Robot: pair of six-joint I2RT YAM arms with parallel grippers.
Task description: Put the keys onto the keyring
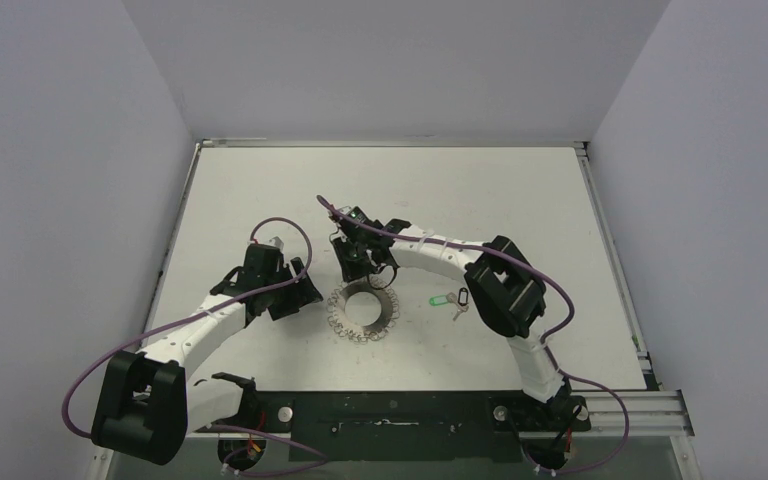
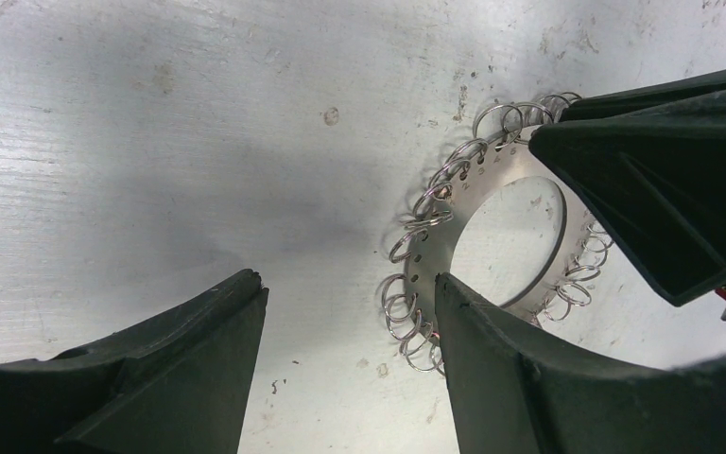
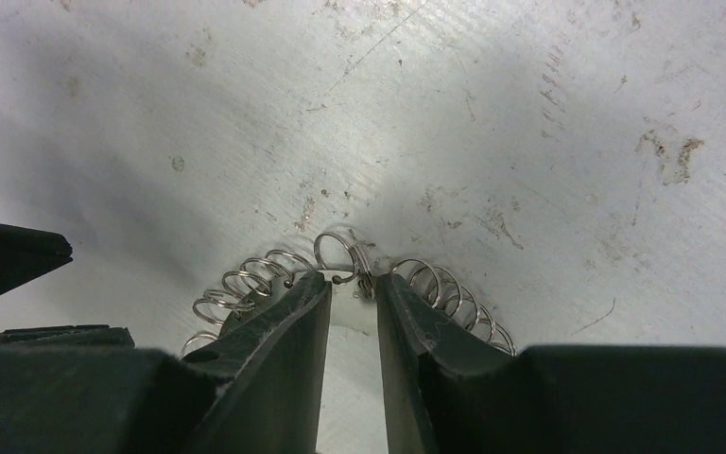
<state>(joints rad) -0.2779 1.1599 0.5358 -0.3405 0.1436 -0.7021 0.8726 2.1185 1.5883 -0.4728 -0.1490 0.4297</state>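
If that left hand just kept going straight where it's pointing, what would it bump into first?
Probably the bare table, just beside the keyring. The left hand is open, and one finger overlaps the ring's wire loops, so it might catch those first; depth is unclear.

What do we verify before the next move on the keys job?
1. Keys located: ok, on the table right of the keyring, untouched.
2. Keyring lying flat: ok.
3. Left gripper open and empty: ok, at the keyring's left edge.
4. Right gripper gripping a loop: cannot tell; fingers nearly closed at the far edge.
5. Keys on keyring: not ok.
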